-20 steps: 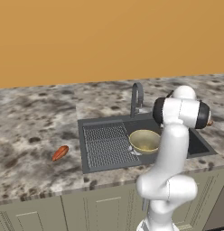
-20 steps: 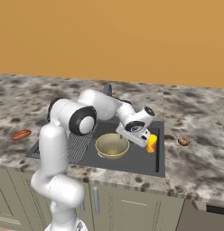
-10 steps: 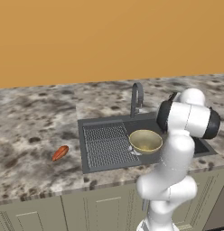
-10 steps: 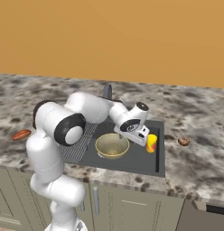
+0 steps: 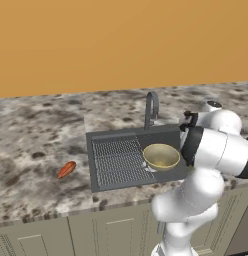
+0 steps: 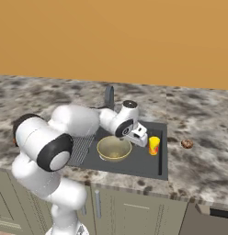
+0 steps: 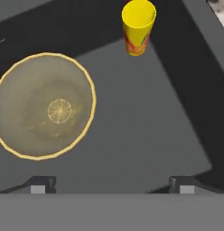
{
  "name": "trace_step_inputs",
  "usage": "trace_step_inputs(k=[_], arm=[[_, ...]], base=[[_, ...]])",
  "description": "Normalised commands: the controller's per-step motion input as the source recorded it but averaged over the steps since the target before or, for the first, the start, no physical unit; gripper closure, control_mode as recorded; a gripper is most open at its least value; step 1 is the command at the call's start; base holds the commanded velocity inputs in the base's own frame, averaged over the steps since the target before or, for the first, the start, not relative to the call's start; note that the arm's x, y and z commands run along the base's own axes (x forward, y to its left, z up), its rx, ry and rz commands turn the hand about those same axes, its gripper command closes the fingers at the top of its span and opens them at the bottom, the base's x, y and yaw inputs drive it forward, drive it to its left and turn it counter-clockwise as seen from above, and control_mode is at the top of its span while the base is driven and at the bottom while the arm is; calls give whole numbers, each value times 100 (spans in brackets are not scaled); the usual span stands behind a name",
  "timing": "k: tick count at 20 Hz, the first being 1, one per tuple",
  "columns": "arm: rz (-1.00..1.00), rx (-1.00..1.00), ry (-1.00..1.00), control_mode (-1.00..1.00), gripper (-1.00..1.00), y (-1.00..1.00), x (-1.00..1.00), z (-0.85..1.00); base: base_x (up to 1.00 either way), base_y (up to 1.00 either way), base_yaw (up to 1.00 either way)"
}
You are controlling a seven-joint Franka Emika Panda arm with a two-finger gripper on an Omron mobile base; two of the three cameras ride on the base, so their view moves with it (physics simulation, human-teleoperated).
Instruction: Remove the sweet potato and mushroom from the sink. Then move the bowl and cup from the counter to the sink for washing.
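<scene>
- Where the basin of the sink point(image 6: 134, 160) opens on its right half, the cup point(image 6: 154, 145) stands upright on the floor, yellow, red-orange mark on its side.
- Bowl point(image 6: 114, 148) sits upright in the same basin, left of the cup, apart from it; the ribbed drainer grid lies on the bowl's other side.
- Gripper point(image 7: 111, 184) hangs above the basin floor between bowl and cup; fingers spread wide, nothing held, touching neither.
- Sweet potato point(image 5: 66, 169) lies on the counter point(image 5: 36, 140) left of the sink, clear of its rim.
- Mushroom point(image 6: 186, 143) rests on the counter right of the sink, near its edge.
- Faucet point(image 5: 152, 107) stands behind the basin.
</scene>
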Motion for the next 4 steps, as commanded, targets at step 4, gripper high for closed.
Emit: trace_step_inputs(k=[4], arm=[[-3, -18, -7, -100, -100, 6, -36, 30]], base=[[0, 0, 0]])
